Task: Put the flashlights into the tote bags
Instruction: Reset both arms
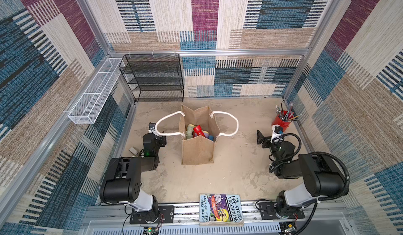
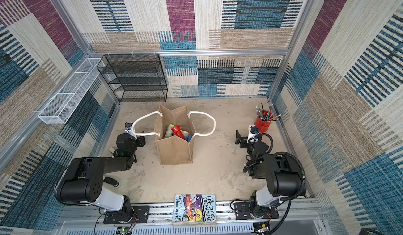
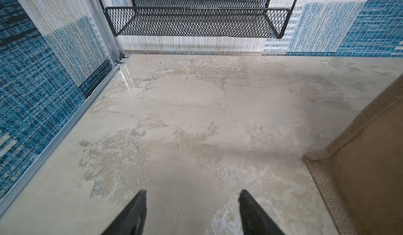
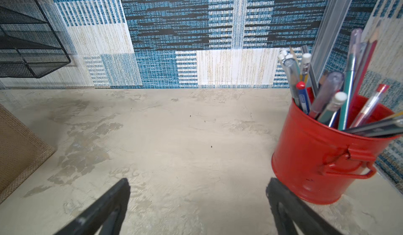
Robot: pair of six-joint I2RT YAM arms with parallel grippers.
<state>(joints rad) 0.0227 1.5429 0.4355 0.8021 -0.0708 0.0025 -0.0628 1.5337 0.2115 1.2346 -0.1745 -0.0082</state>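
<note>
Standing upright at the middle of the desk (image 1: 239,175), the tote bag (image 1: 197,152) is seen open-mouthed, with the flashlights (image 1: 197,131) piled inside it, a red one uppermost. The left tool (image 3: 193,193) is held with its jaws apart over bare desk beside the bag, nothing between them. The right tool (image 4: 198,182) is likewise spread wide and empty, just beside the red cup (image 4: 316,157) of pens (image 4: 327,92).
</note>
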